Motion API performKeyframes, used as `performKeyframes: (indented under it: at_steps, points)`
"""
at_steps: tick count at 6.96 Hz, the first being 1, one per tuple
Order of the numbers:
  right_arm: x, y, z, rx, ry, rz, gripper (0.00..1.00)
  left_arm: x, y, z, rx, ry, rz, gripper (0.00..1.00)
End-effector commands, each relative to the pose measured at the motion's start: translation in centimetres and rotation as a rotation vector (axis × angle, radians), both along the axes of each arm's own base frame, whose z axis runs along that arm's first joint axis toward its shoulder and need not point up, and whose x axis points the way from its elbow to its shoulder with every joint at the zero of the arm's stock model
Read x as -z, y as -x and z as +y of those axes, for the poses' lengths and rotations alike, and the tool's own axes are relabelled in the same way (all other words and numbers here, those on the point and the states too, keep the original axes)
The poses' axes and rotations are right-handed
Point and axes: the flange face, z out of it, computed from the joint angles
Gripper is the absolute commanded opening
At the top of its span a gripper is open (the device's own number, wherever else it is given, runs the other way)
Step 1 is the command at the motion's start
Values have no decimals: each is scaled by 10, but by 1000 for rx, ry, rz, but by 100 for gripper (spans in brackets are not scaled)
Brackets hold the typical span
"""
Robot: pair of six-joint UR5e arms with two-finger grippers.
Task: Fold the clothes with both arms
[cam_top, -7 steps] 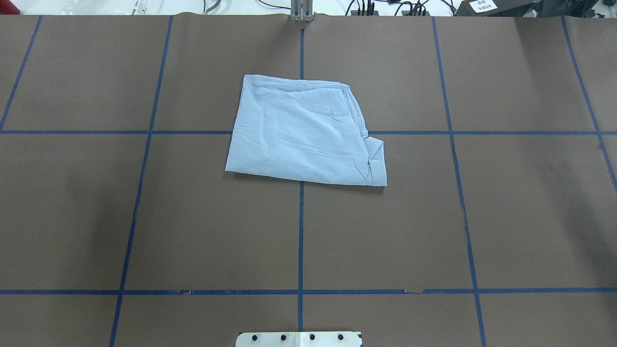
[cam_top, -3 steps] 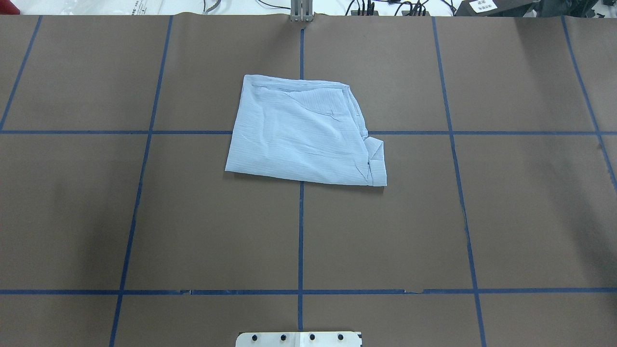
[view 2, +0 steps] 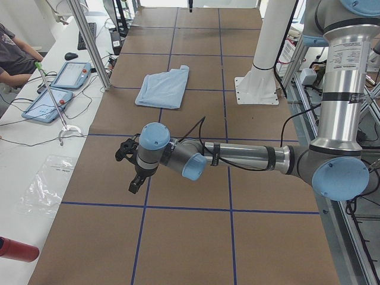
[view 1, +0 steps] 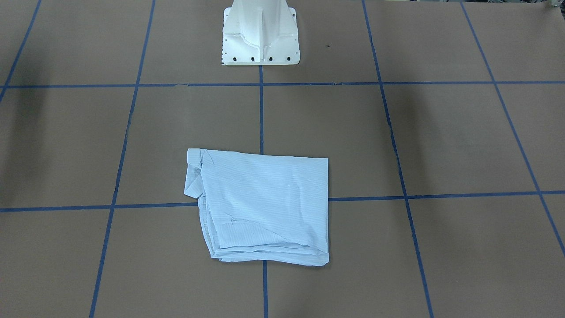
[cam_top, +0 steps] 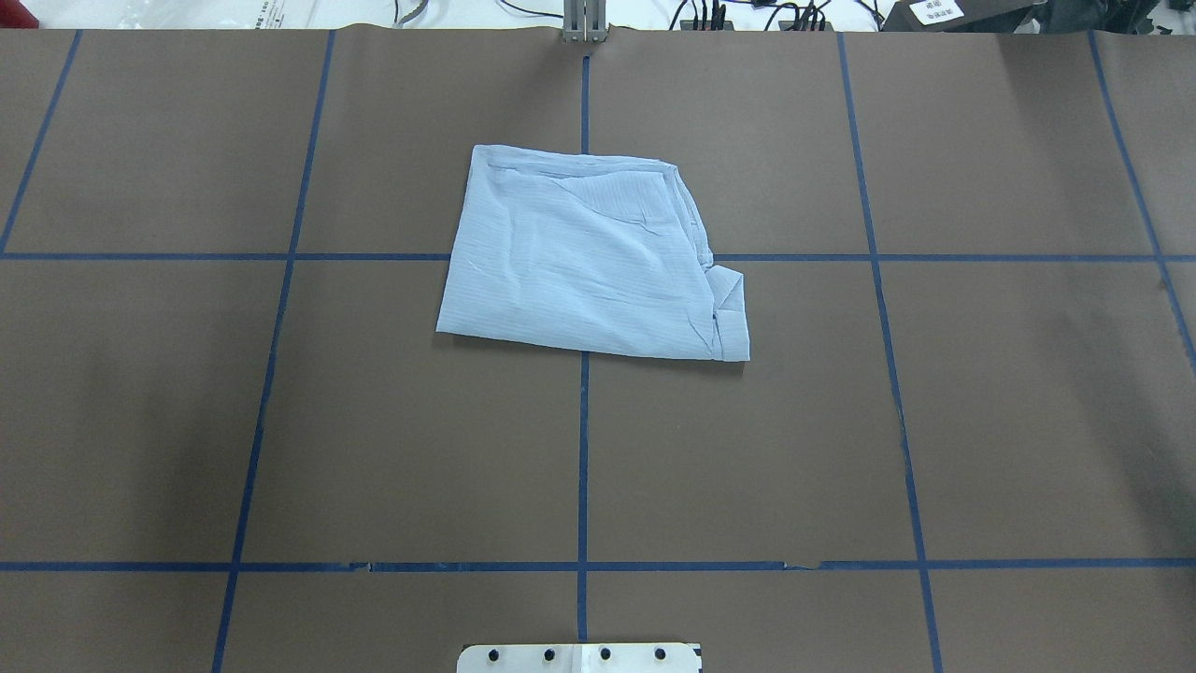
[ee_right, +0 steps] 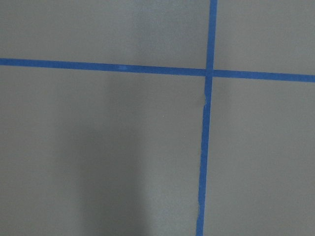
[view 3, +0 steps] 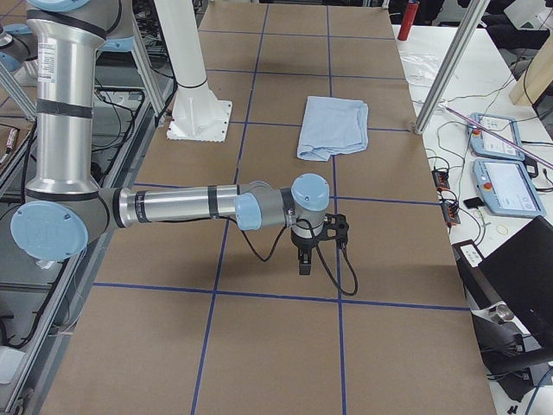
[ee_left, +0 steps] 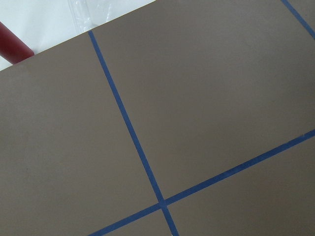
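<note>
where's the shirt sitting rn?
Overhead view: the folded shirt lies flat mid-table, over the crossing of the centre blue tape line and a cross line, well out from the white pedestal base.

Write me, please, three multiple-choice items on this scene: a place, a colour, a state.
1. Where does the shirt lie? A. over crossing blue tape lines B. on the floor C. on the pedestal
2. Its colour? A. red B. black C. light blue
3. Its state? A. spread flat B. folded C. lifted by both tools
Answers: 1 A, tape lines run under it; 2 C, pale blue in every view; 3 B, layered edges show, and the left tool and right tool hang apart from it.
</note>
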Motion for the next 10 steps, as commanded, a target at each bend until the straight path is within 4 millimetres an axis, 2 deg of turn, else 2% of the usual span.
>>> performKeyframes:
  at_steps: [1, 2, 3, 4, 5, 6, 7, 9, 10]
  points:
    - [6, -9, -4, -18, 4, -16, 100, -2, 0, 2, -2, 25, 3, 100]
    - [9, -9, -6, -17, 1, -17, 100, 6, -1, 0, -4, 12, 14, 100]
    - [15, -4, -22, -11, 21, -19, 100, 7, -4, 3, -22, 16, 50, 100]
    - [19, -5, -27, -16, 59, -28, 100, 11, -2, 7, -18, 3, 47, 100]
    - [27, -6, -27, -16, 38, -26, 100, 24, -2, 10, -14, -23, 43, 100]
    - [32, -6, -27, -25, 34, -25, 100, 27, -2, 36, -16, -31, 43, 100]
    - [28, -6, -26, -27, 45, -25, 100, 43, -1, 46, -17, -63, 44, 100]
    - [18, -5, -29, -25, 62, -25, 100, 46, -4, 43, -22, -67, 46, 100]
    - [29, 1, -32, -15, 61, -99, 100, 48, -5, 42, -27, -74, 51, 100]
